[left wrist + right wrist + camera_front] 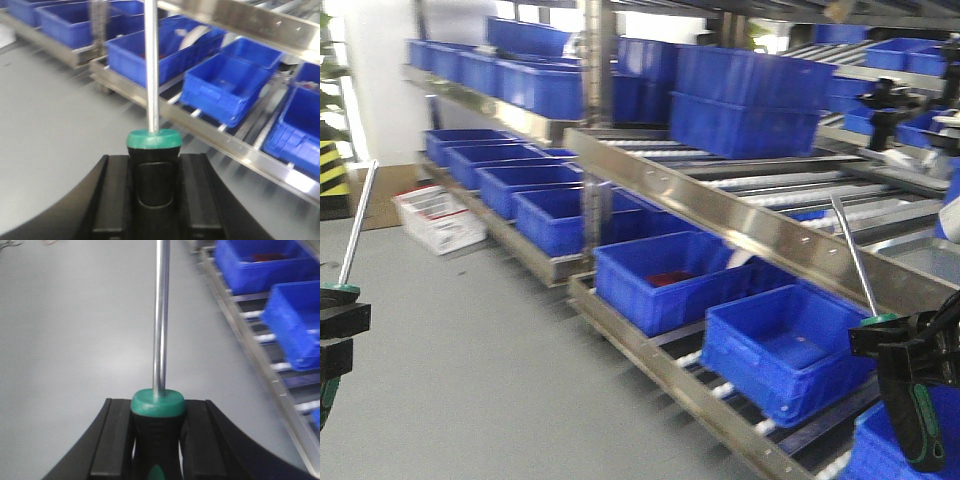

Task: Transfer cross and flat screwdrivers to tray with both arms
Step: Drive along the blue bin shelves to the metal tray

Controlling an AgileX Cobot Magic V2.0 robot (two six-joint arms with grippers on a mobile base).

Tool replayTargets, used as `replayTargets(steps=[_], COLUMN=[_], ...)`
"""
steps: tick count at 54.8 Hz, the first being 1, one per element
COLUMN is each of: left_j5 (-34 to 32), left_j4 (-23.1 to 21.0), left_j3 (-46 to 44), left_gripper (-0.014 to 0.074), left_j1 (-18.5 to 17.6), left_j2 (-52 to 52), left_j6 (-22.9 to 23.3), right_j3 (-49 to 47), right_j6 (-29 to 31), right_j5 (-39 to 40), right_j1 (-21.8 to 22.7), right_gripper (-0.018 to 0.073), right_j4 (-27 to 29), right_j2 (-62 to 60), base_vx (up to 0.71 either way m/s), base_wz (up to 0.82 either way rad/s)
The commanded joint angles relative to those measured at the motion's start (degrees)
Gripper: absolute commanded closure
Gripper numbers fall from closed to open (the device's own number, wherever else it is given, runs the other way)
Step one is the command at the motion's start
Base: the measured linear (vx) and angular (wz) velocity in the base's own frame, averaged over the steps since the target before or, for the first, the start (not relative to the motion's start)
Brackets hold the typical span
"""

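**A:** Grey floor point(500, 360) spreads below a long steel rack point(720, 215) with roller shelves, and blue bins point(775, 345) stand in rows along it. Which step is this?

**B:** The carry, I judge. Both tools are lifted and neither lies in the tray point(918, 258). I take the tray to be the dull grey shallow pan on the roller shelf at the far right of the front view, partly cut off by the edge.

**A:** And the claws?

**B:** The left gripper point(152, 175) is clenched on the dark handle of the left-hand screwdriver point(152, 75), whose shaft stands upright ahead of the wrist camera. The right gripper point(157, 440) grasps the right-hand screwdriver point(161, 330) the same way, just below its green collar. In the front view the two sit well apart, at the bottom corners.

**A:** Which one is the cross?

**B:** I cannot tell. The tips are out of frame or blurred.

**A:** What does the next move call for?

**B:** Likely bringing both arms toward the tray, which is nearer the right one. The shafts must then tilt from upright to lying flat, low over the rim, before either claw lets go. The long shafts could knock the rack rail on the way.
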State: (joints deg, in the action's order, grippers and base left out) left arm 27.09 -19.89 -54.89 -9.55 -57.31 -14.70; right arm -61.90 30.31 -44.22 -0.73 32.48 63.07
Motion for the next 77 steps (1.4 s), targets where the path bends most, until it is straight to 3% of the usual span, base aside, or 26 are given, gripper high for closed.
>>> replayTargets(steps=[1,39,77], left_j5=[-4.99,-4.99,-4.99], left_j4=[-1.05,-1.05,-1.05], left_j3=[-1.65,-1.65,-1.65], left_gripper=[0.0594,0.0594,0.0594], left_j1=[-0.25,-0.25,-0.25], left_j2=[0.58,0.58,0.58], left_j6=[0.6,0.6,0.6], right_j3=[-2.09,-2.09,-2.09], right_j6=[0.51,0.51,0.51], right_j5=[3.81,3.81,3.78], right_j1=[0.31,0.31,0.31], right_gripper=[0.0567,0.0567,0.0567], right_j4=[1.69,1.69,1.69], right_j2=[-1.16,-1.16,-1.16], base_vx=[0.57,0.48,0.24], base_wz=[-0.59,-0.6,-0.43])
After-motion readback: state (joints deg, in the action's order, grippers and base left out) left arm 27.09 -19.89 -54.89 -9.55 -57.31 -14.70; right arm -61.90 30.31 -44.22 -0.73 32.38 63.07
